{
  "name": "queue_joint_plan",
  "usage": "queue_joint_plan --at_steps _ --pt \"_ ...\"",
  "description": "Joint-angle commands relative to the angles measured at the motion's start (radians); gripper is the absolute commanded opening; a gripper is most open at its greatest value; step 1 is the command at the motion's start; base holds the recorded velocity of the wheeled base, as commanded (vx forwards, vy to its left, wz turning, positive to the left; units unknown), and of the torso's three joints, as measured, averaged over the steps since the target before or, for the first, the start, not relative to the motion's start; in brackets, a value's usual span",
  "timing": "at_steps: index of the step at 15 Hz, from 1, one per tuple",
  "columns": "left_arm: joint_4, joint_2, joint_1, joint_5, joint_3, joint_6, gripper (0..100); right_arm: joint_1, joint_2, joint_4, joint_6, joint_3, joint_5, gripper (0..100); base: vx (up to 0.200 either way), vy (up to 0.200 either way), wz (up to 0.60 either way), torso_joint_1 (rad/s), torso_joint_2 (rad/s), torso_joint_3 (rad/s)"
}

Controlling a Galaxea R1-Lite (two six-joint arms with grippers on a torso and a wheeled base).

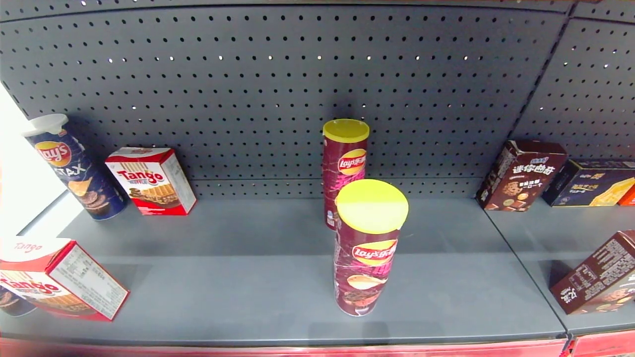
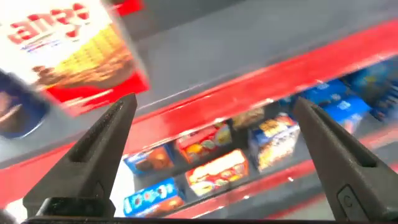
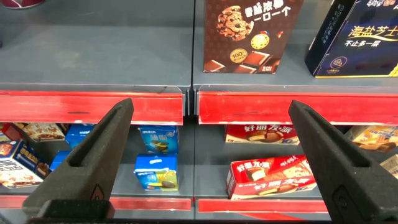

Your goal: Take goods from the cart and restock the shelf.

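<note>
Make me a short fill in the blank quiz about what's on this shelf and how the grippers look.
1. The front maroon can and the back maroon can both have ____ lids.
2. The blue can at the left end of the shelf has a ____ lid.
3. The left gripper and the right gripper are both ____ and hold nothing.
Missing words: yellow; white; open.

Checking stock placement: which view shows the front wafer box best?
The head view: the front wafer box shows nearly whole, with top, front and side. The left wrist view catches part of the box, cut at the edge; the right wrist view faces a cookie box.
</note>
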Motion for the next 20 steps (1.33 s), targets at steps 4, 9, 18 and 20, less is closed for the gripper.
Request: queue_joint_plan --at_steps 4,9,18,20 --pt "0.001 -0.064 0.019 -0.001 0.001 -0.001 100 0.0 0.001 0.0 0.0 0.0 0.001 100 0.0 0.0 0.0 0.0 0.0 0.0" --pt "0.001 -0.123 0.042 0.001 0.001 -0.034 100 0.0 0.001 0.0 0.0 0.0 0.001 100 0.0 0.0 0.0 0.0 0.0 0.0" --pt "0.079 -0.123 0.042 0.199 -0.002 -0.174 100 0.0 0.001 0.0 0.0 0.0 0.001 100 0.0 0.0 0.0 0.0 0.0 0.0" --pt "0.073 -0.123 0.042 0.134 -0.001 -0.18 100 0.0 0.001 0.0 0.0 0.0 0.001 100 0.0 0.0 0.0 0.0 0.0 0.0"
